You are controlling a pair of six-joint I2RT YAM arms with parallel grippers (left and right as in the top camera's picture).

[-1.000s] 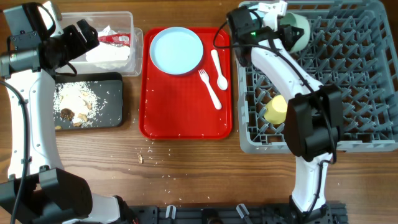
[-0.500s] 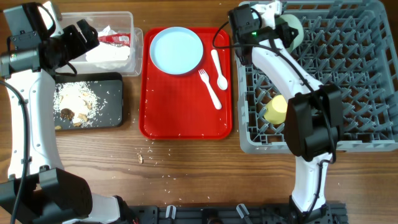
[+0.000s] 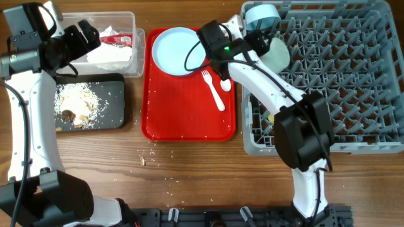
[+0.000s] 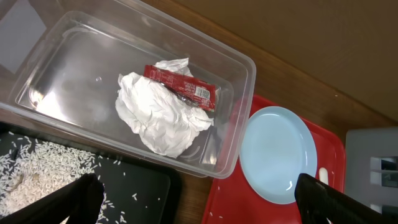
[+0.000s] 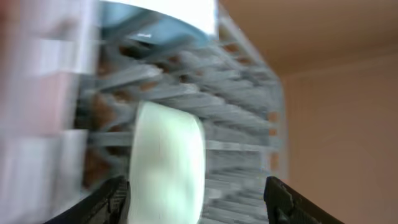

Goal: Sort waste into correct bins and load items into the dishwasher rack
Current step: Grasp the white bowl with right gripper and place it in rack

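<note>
My left arm (image 3: pixel 35 126) and right arm (image 3: pixel 265 79) match: white tubular links, chunky black joint housings, thin black cables alongside. A small green light (image 3: pixel 225 48) glows on the right wrist.

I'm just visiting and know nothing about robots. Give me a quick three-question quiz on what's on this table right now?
1. True or false: the red sachet wrapper lies on the crumpled napkin inside the clear tub.
2. The blue plate rests on: A the red tray, B the grey rack, C the clear tub.
3. What food covers the black tray?
Key: 1 true. 2 A. 3 rice grains with brown scraps.
</note>
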